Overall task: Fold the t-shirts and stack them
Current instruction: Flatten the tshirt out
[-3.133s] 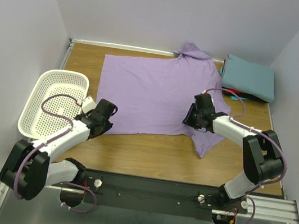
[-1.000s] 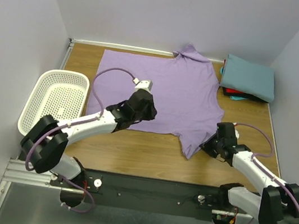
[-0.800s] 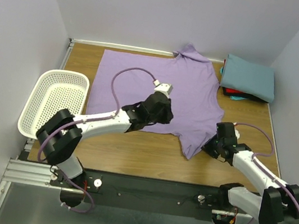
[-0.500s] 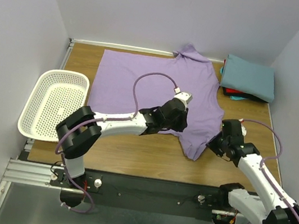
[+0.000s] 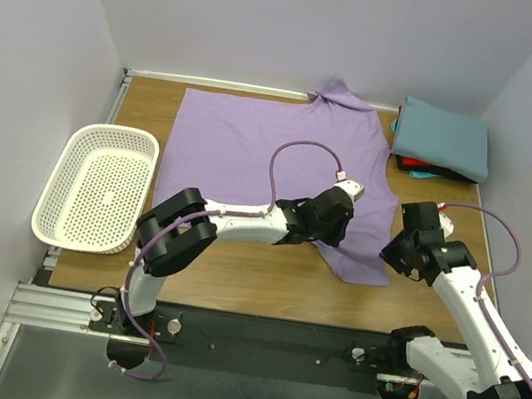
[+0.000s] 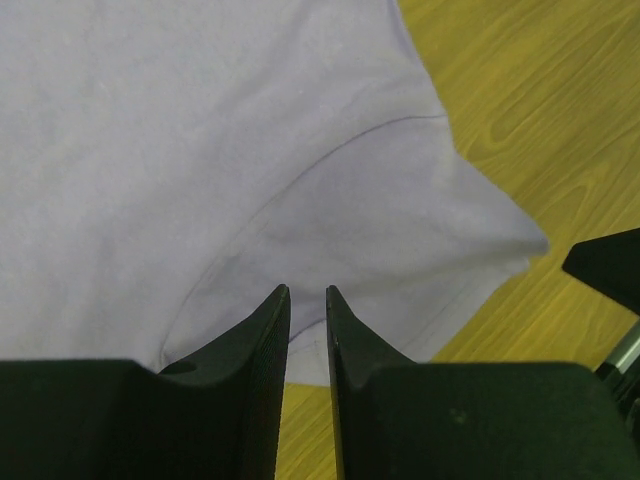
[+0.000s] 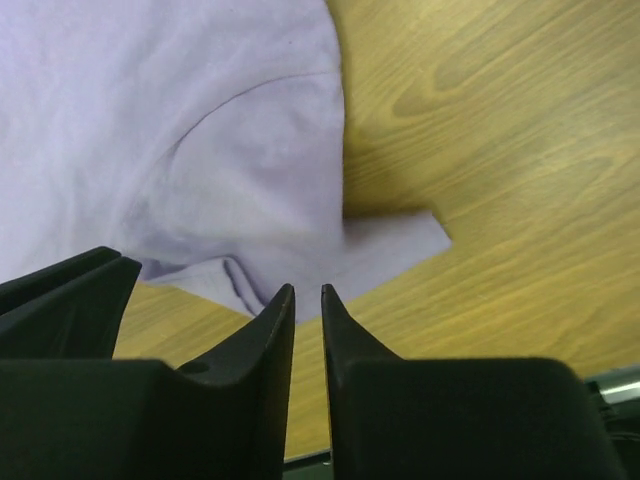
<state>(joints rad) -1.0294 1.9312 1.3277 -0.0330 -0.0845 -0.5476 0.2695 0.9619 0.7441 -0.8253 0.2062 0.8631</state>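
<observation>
The lavender t-shirt (image 5: 274, 150) lies spread flat on the wooden table, its right sleeve (image 5: 363, 260) pointing toward the near edge. My left gripper (image 5: 339, 237) reaches across the shirt's lower hem and hovers over that sleeve (image 6: 400, 220); its jaws (image 6: 307, 290) are almost closed with nothing between them. My right gripper (image 5: 389, 256) is just right of the sleeve (image 7: 250, 170); its jaws (image 7: 308, 288) are also nearly closed and empty. The sleeve's corner (image 7: 395, 240) is folded out flat. A folded teal shirt (image 5: 445, 137) lies on a red one (image 5: 415, 166) at the back right.
A white perforated basket (image 5: 96, 183) stands at the table's left edge. Bare wood (image 5: 235, 266) runs along the near edge in front of the shirt. The two grippers are close together, each seen at the edge of the other's wrist view.
My left arm has swept right along the shirt's lower hem to the right sleeve. My right gripper has lifted and shifted slightly right. The sleeve now lies flatter.
</observation>
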